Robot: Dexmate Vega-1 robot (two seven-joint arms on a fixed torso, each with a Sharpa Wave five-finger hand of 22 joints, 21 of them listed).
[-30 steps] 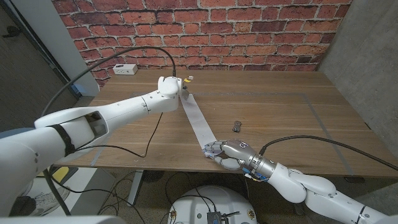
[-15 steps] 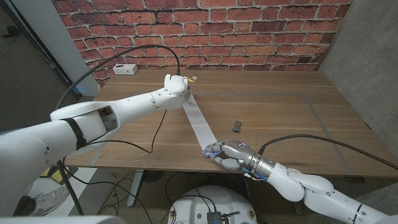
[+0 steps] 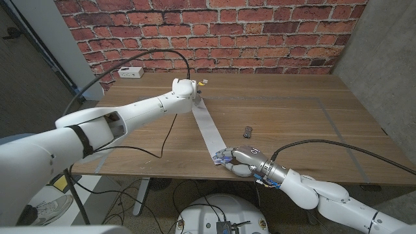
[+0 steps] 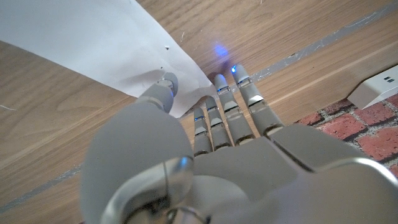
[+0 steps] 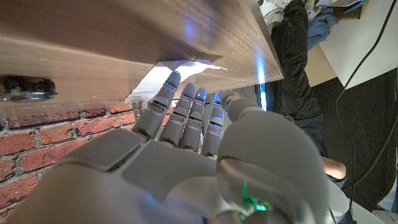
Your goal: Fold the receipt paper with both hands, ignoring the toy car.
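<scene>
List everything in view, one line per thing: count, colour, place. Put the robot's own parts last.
Receipt paper: one, white, long strip running diagonally from the table's far middle to its near edge.
Toy car: one, small, dark, on the table right of the strip, apart from it.
Box: one, white, at the table's far left by the brick wall.
Table: one, brown wood.
Cable: one, black, trailing over the table's left half.
Left hand: one, grey, at the strip's far end, fingers touching the paper.
Right hand: one, grey, at the strip's near end.
</scene>
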